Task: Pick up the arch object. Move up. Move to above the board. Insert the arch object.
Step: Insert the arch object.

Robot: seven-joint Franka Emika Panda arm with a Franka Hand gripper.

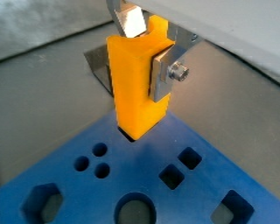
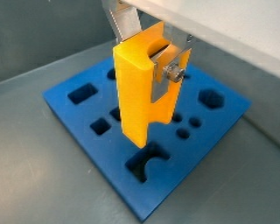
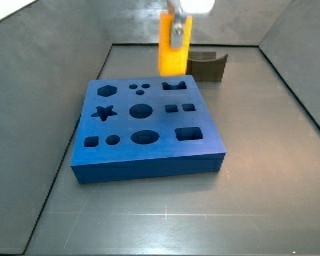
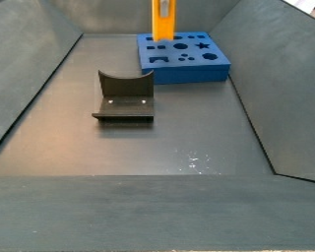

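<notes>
- Above the board point(image 3: 143, 125), your tool point(image 1: 154, 63) hangs with its silver fingers point(image 1: 168, 68) clamped on the arch object point(image 1: 140, 83), which stands upright between them.
- Both wrist views show the arch object point(image 2: 140, 92) as a tall, narrow orange-yellow block, its lower end pointing down at the blue slab point(image 2: 73, 98) and its upper part gripped by the plates.
- You can see in a wrist view that the block's lower end sits over the board's point(image 1: 60, 175) edge region, near a dark cut-out; whether it touches the board cannot be told.
- From a side view, the arch object point(image 3: 172, 45) rises over the far edge of the board, with the tool point(image 3: 186, 8) at its top.
- Looking from the opposite side, the arch object point(image 4: 163, 20) stands over the board point(image 4: 207, 67) at the far end of the floor.
- A dark olive-brown block point(image 4: 123, 96) with a curved cut-out lies on the floor, close to the board; it shows as well just behind the board point(image 3: 210, 66).
</notes>
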